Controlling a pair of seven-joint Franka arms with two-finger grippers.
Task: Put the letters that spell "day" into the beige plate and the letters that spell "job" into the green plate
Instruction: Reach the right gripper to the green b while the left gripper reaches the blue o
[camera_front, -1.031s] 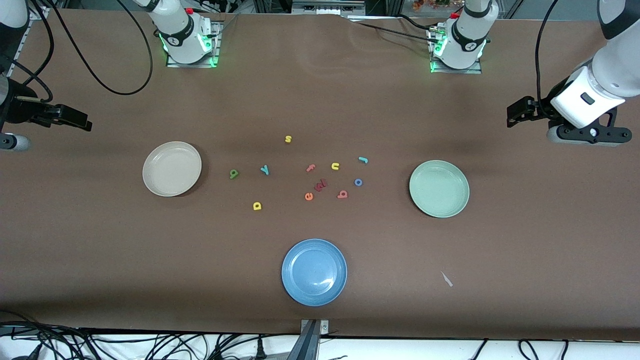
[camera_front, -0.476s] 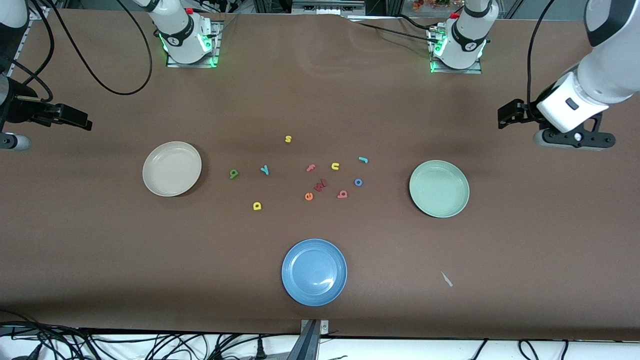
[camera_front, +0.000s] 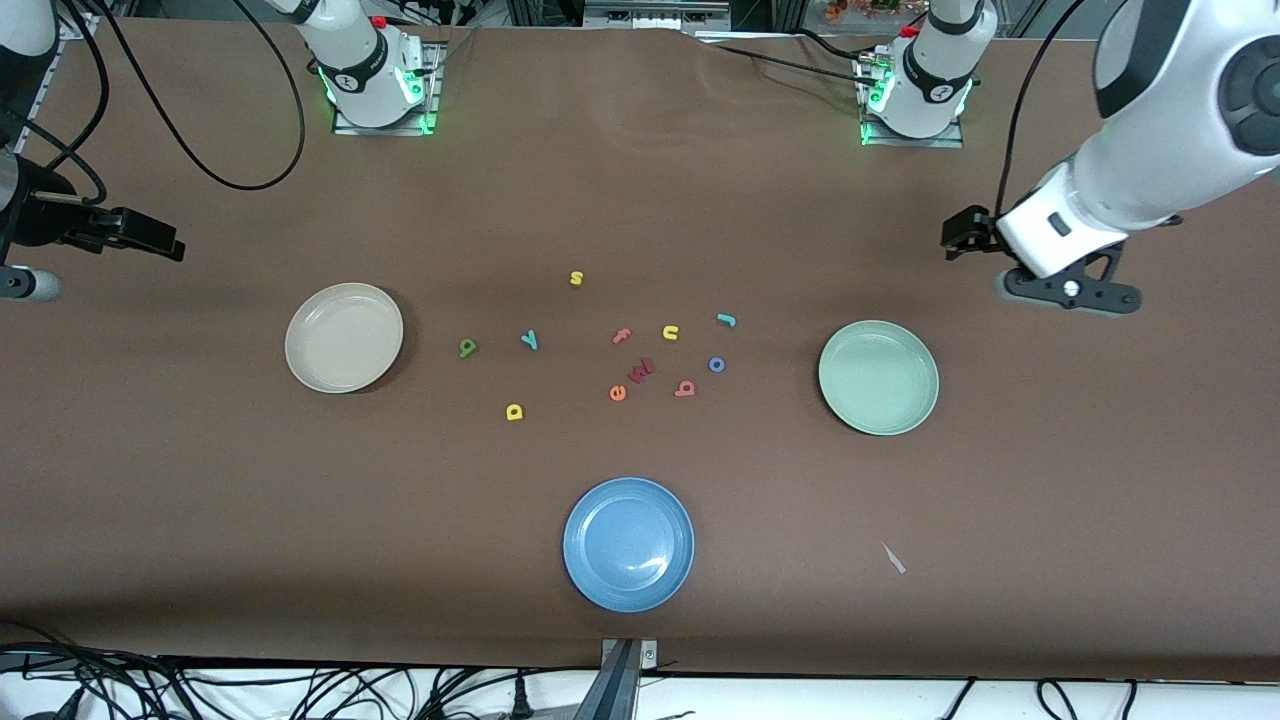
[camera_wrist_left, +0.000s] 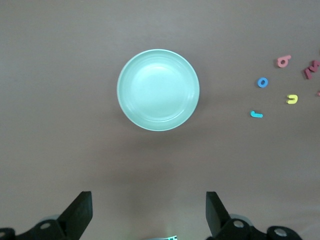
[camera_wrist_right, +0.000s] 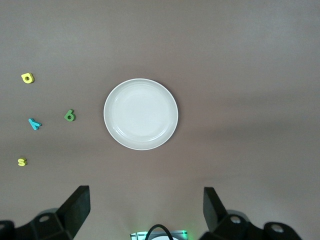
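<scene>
So the bench (camera_front: 200, 480) is covered in a plain brown mat, a bit rippled up by the edge where the arm bases sit, with loose black cables hanging off the front edge and snaking in at the right arm's corner.

Starting at the right arm's end: the right gripper (camera_front: 150, 243) waits in the air over that end of the bench, fingers (camera_wrist_right: 75, 207) spread wide, nothing in them. The beige plate (camera_front: 344, 337) lies toward that end, with nothing in it.

Then the letters, all flat on the mat in the middle: green a (camera_front: 467, 347), yellow d (camera_front: 514, 411) closer to the front edge, teal y (camera_front: 530, 340), yellow s (camera_front: 576, 278) closest to the bases. Next a pink f (camera_front: 622, 336), orange e (camera_front: 618, 393), dark red letter (camera_front: 641, 371), yellow u (camera_front: 671, 332), salmon b (camera_front: 685, 388), blue o (camera_front: 716, 365) and teal j (camera_front: 727, 320).

A blue plate (camera_front: 628, 543) sits near the front edge, mid bench.

The green plate (camera_front: 878, 377) is toward the left arm's end, bare too. A small pale scrap (camera_front: 894, 559) lies near the front edge. The left gripper (camera_front: 962, 232) hangs over the mat just up from the green plate, fingers (camera_wrist_left: 80, 212) wide apart and holding nothing.
</scene>
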